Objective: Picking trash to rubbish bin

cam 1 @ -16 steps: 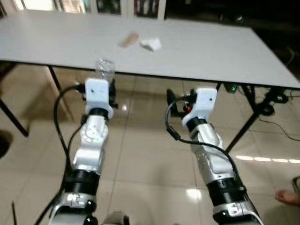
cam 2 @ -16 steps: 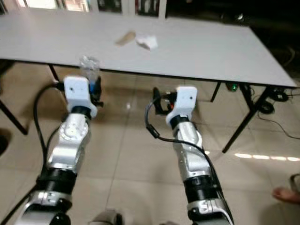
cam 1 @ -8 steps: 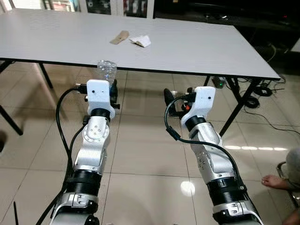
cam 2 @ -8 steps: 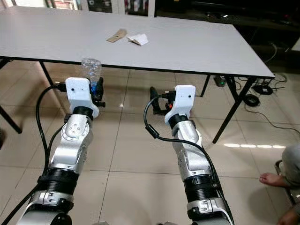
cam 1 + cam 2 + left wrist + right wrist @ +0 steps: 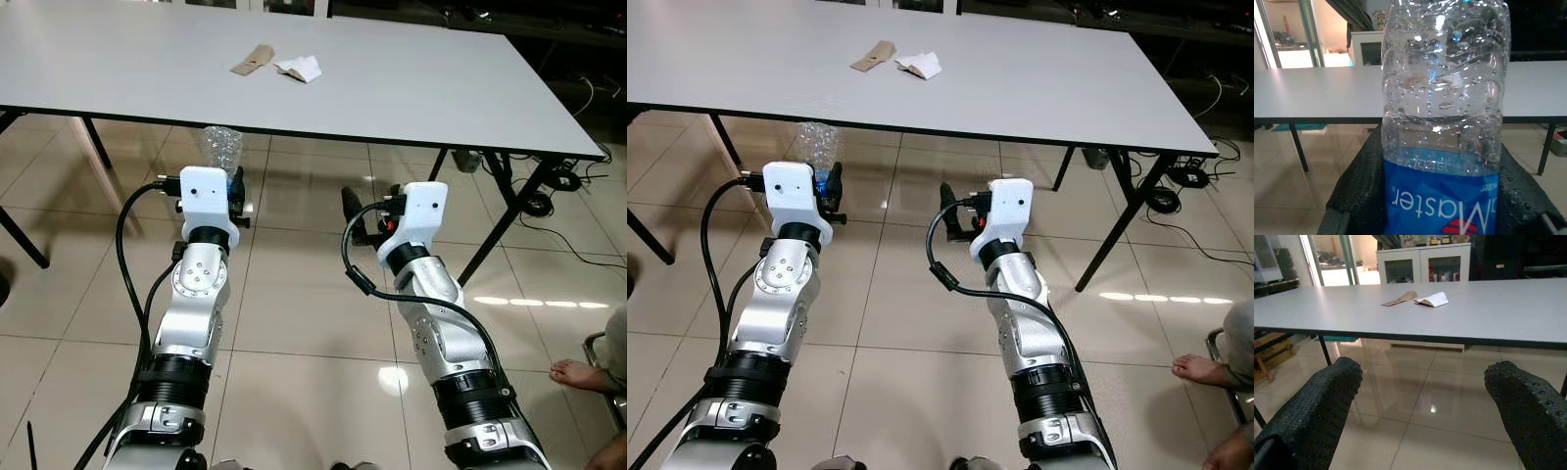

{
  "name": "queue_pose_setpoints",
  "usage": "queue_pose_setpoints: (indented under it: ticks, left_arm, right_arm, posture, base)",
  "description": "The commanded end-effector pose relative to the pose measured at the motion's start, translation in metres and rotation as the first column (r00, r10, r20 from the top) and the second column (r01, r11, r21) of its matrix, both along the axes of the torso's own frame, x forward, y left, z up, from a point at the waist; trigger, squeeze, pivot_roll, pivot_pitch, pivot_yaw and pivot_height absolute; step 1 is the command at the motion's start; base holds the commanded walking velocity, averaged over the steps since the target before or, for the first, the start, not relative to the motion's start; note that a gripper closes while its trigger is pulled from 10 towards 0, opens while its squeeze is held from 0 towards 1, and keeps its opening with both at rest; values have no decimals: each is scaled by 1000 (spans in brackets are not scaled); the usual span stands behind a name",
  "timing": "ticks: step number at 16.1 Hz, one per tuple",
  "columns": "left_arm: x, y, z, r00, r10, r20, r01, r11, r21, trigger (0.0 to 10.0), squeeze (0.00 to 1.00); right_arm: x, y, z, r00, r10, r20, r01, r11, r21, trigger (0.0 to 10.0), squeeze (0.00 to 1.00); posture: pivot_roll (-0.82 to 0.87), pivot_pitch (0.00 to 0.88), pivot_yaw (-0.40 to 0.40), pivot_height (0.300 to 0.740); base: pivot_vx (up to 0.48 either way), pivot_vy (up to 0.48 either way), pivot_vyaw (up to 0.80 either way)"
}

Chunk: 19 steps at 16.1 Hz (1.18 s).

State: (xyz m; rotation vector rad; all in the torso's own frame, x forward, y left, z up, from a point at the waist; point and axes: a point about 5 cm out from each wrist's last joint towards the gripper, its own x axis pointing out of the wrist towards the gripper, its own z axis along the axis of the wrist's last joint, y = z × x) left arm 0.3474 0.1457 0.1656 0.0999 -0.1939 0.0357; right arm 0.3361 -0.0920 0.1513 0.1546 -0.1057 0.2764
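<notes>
While the robot stands back from the table (image 5: pixel 411 88), its left gripper (image 5: pixel 1442 196) is clamped on a clear plastic bottle (image 5: pixel 1444 107), the black fingers (image 5: pixel 1359 191) pressed to both sides of the blue label. In the head views the bottle (image 5: pixel 221 147) stands upside down above the left wrist, held low in front of the table edge and clear of the top. The right gripper (image 5: pixel 1425 401) is raised beside it at about the same height, fingers (image 5: pixel 1322 401) spread wide with nothing between them.

Two further pieces of trash lie on the far part of the table, close together: a brown scrap of card (image 5: pixel 253 60) and a crumpled white paper (image 5: pixel 300 69). A person's bare foot (image 5: pixel 578 372) rests on the tiled floor (image 5: pixel 294 323) at the robot's right.

Judgement: one item is secured and the carrying step is in hand; the card and paper are not yet collected. No bin can be made out, so the next move calls for turning to locate it, keeping the bottle gripped while walking, and steering wide of the foot. The free right gripper could take the paper on a return trip.
</notes>
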Motion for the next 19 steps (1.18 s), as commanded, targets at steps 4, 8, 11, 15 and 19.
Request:
queue_pose_setpoints:
  ticks: [4, 8, 11, 15, 19]
  left_arm:
    - [-2, 0, -6, 1000, -3, -24, 2, 1000, -2, 10000, 0]
    - [-3, 2, -14, 998, -10, -54, 12, 1000, 19, 10000, 0]
    - [-7, 14, -58, 975, 2, -221, 10, 998, 56, 10000, 0]
    - [-31, 24, -122, 889, -36, -456, 142, 969, 202, 10000, 0]
    - [-69, 40, -178, 714, 14, -700, 173, 965, 196, 10000, 0]
  right_arm:
    - [-1, 0, -6, 1000, -2, -19, 1, 999, -43, 10000, 0]
    - [-1, -1, -11, 999, -6, -35, 4, 999, -42, 10000, 0]
    - [-1, -16, -48, 983, -69, -173, 46, 990, -131, 10000, 0]
    - [-25, -42, -120, 901, -86, -426, -29, 966, -256, 10000, 0]
    - [-67, -61, -177, 752, -137, -645, -97, 944, -314, 10000, 0]
  posture:
    - [-6, 75, -69, 740]
    - [-5, 75, -67, 740]
    - [-7, 72, -71, 740]
    - [1, 63, -86, 740]
    - [6, 40, -97, 740]
  base:
    - [0, 0, 800]
    - [0, 0, 800]
    - [0, 0, 800]
    - [0, 0, 800]
    - [0, 0, 800]
